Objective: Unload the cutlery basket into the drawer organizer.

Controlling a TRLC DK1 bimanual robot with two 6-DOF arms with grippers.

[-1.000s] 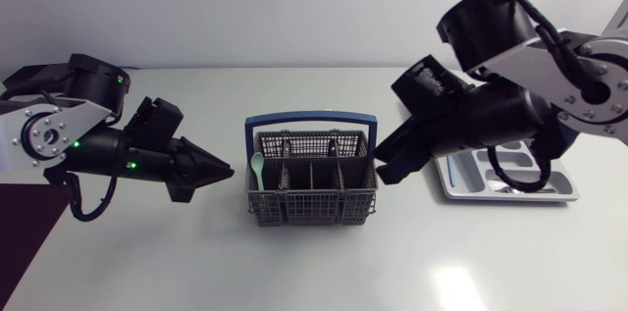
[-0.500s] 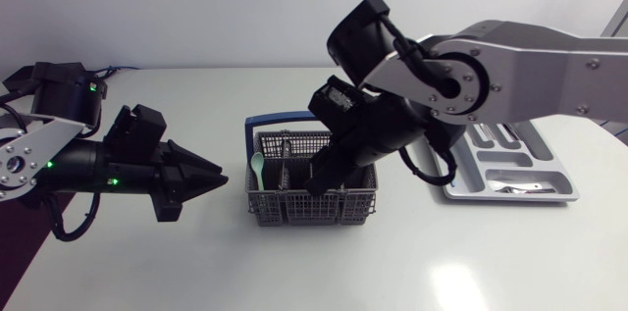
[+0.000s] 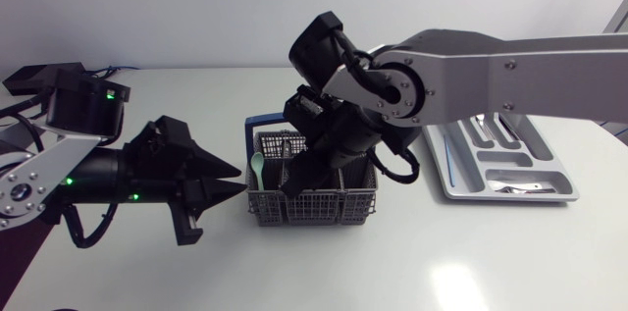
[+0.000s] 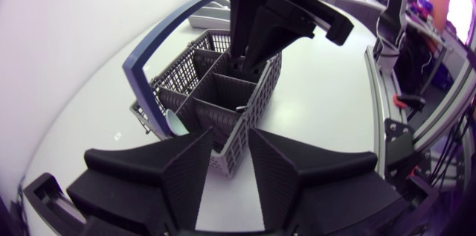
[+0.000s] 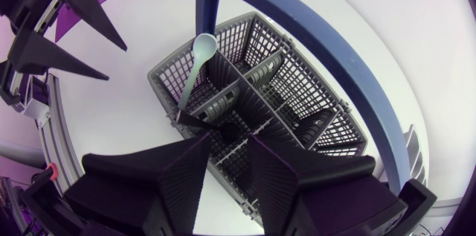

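Observation:
The grey cutlery basket with a blue handle stands mid-table. A mint-green spoon stands upright in its left end compartment, bowl up. My right gripper hovers above a compartment beside the spoon, its fingers apart. In the right wrist view its fingers straddle a dark compartment of the basket, with the spoon just ahead. My left gripper is open just left of the basket, fingertips pointing at its end wall. The silver drawer organizer lies at the right.
In the left wrist view the basket's corner sits just ahead of my open fingers, with my right gripper above it. Cutlery lies in the organizer's compartments. The right arm spans the space between basket and organizer.
My right arm has swung left from beside the organizer to over the basket and lowered its gripper to just above it. My left gripper has opened a little and moved closer to the basket.

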